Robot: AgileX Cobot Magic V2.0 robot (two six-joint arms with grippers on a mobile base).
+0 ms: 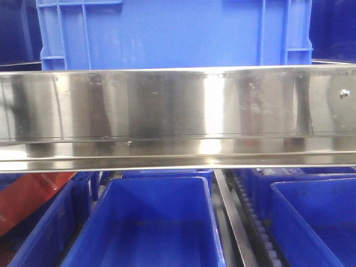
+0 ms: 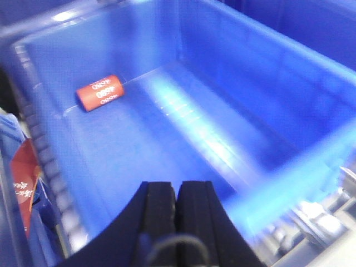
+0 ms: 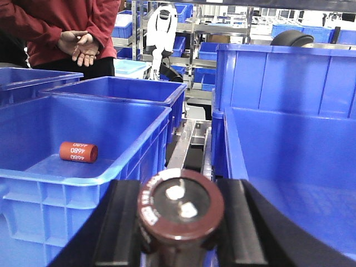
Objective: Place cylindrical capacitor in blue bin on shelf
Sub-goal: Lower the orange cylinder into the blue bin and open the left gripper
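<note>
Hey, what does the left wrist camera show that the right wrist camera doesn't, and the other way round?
Only the left wrist view shows the left gripper, its pads pressed together with nothing between them, and a red printed item outside the bin's left wall. Only the right wrist view shows the right gripper clamped on a dark brown capacitor seen end-on, and a person in a red top behind the bins. Both show an orange capacitor lying on its side on the floor of a blue bin.

blue bin [image 2: 250, 83], near rim blurred
</note>
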